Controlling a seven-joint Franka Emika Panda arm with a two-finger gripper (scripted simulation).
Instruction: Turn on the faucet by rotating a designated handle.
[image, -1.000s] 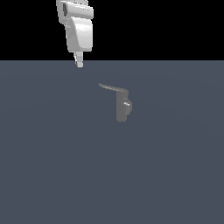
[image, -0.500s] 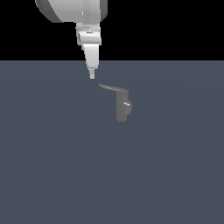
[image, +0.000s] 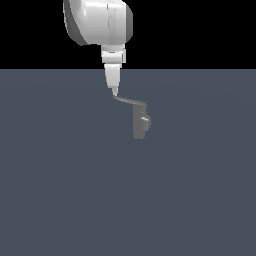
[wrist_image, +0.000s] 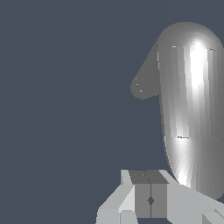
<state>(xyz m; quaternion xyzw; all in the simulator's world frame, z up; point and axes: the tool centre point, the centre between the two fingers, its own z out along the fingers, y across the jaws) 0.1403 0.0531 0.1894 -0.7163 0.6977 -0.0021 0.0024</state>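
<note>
The dull-grey faucet (image: 138, 125) stands upright on the flat grey floor, with a round knob (image: 146, 120) on its side. Its thin curved handle (image: 129, 101) reaches from the top toward the exterior view's left. My gripper (image: 114, 92) hangs from above, fingers pressed together and holding nothing, its tip right at the handle's free end; I cannot tell if they touch. In the wrist view the handle (wrist_image: 190, 109) fills the frame as a long shiny shape ending beside my shut gripper (wrist_image: 150, 200), and a bump (wrist_image: 142, 87) juts out from it.
A plain grey floor (image: 60, 190) surrounds the faucet. The big white arm link (image: 97, 22) hangs above the handle's end.
My gripper has moved toward the exterior view's right and come down, from well away from the faucet to the free end of the handle. The faucet has not moved.
</note>
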